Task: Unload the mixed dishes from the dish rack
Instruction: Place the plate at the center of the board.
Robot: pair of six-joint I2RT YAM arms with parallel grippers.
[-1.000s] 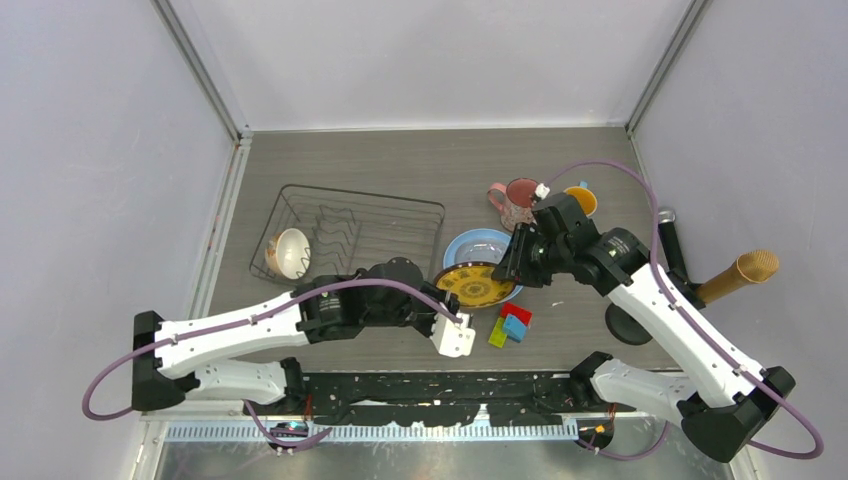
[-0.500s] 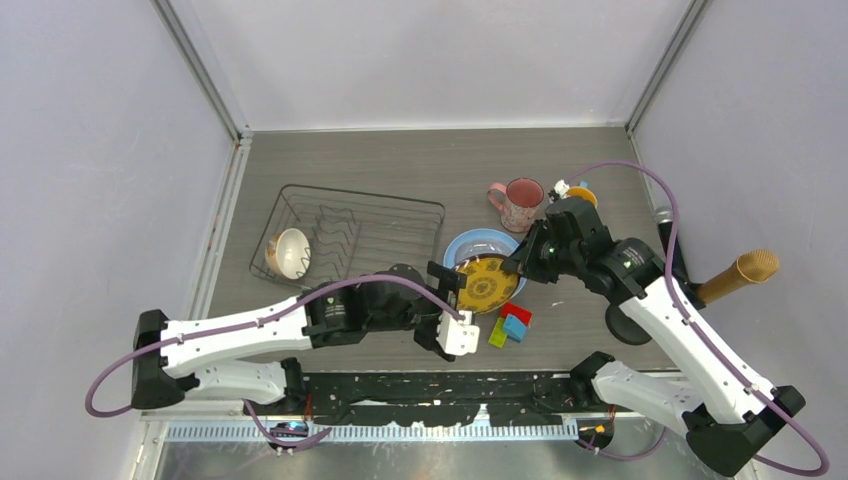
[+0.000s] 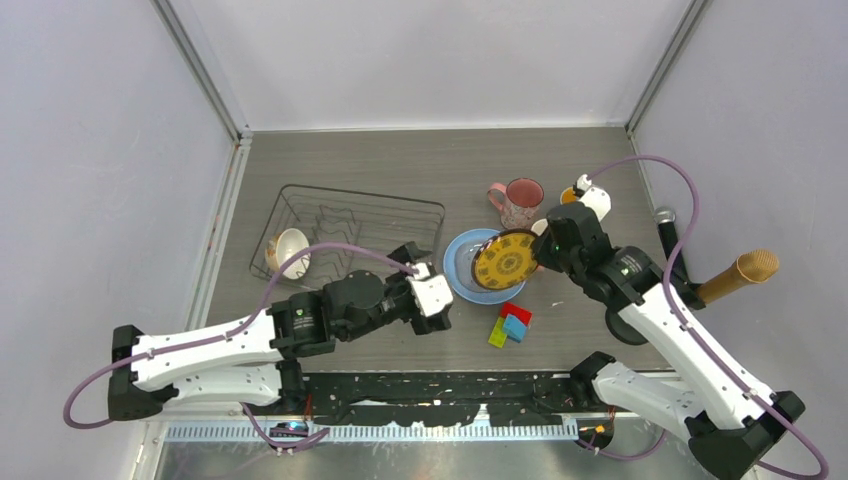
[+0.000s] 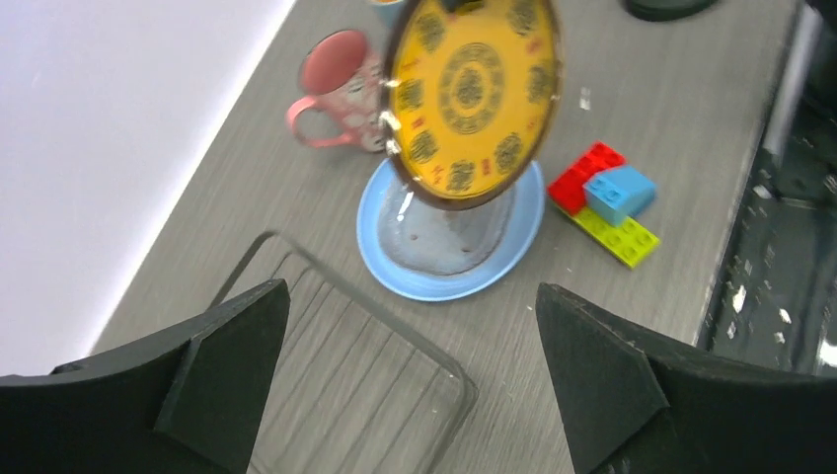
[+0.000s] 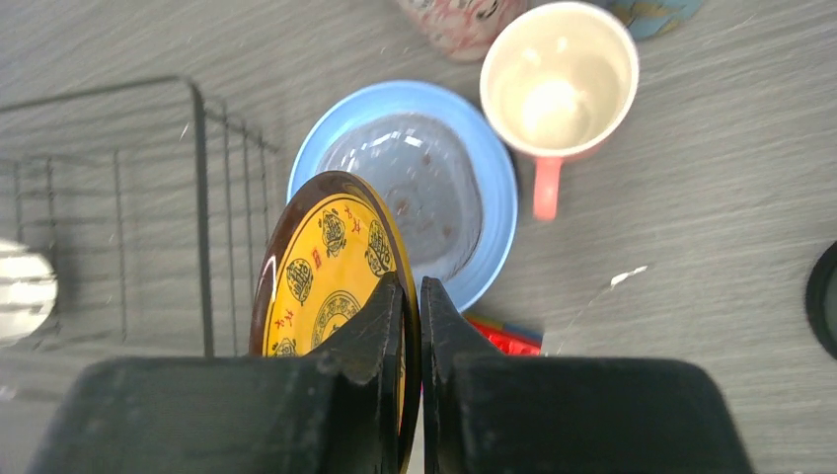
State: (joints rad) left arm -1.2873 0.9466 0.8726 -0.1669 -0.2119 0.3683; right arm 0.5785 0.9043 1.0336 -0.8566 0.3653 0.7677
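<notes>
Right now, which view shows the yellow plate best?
Left wrist: the yellow plate faces it, large, pattern plainly visible. Top external shows it small and tilted; right wrist shows it nearly edge-on, clamped in the right gripper.

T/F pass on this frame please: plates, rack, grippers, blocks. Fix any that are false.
1. The right gripper is shut on the yellow plate at its rim. True.
2. The yellow plate lies flat on the blue plate. False: it is held on edge above the blue plate.
3. The left gripper holds the bowl. False: it is open and empty; the bowl sits in the rack.
4. The blue plate is out of the rack, on the table. True.
5. The blocks sit in the rack. False: they are on the table, near the blue plate.
</notes>
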